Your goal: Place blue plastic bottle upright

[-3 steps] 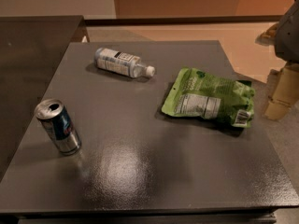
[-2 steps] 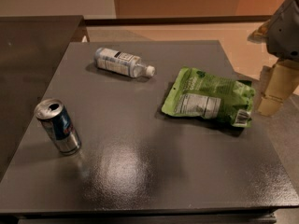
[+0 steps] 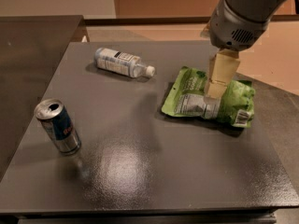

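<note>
The blue plastic bottle lies on its side at the back left of the dark grey table, white cap pointing right. My gripper hangs from the grey arm at the upper right, over the green bag, well to the right of the bottle. It holds nothing that I can see.
A green snack bag lies flat at the right of the table, under the gripper. A blue-and-silver drink can stands at the front left. A second dark table adjoins on the left.
The arm and gripper have moved left from the right edge of the view to above the green bag. The bottle, can and bag have not moved.
</note>
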You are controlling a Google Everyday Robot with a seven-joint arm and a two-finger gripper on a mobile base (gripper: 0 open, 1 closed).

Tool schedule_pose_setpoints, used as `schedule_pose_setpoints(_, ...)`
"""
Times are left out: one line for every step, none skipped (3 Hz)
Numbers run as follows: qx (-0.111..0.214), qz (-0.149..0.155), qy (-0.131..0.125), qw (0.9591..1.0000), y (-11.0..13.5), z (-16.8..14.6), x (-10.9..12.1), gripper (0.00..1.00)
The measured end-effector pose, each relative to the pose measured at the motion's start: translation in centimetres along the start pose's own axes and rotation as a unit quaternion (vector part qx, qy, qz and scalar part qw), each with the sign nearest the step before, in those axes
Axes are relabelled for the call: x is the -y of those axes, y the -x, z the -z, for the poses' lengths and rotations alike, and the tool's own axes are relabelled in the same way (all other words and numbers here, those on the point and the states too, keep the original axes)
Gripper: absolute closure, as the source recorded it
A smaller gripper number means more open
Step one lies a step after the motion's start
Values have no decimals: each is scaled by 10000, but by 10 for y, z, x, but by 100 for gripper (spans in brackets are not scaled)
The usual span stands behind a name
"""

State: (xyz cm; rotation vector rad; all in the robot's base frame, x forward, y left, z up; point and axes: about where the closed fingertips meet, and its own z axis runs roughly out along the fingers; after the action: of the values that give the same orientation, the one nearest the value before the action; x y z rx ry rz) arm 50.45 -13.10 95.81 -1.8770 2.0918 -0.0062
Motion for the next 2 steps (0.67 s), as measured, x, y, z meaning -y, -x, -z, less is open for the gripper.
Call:
schedule_pose_setpoints(25,208,126,9997,39,-28,20,0)
schedule_pose_setpoints(34,262,265,9993,72,-51,40,0)
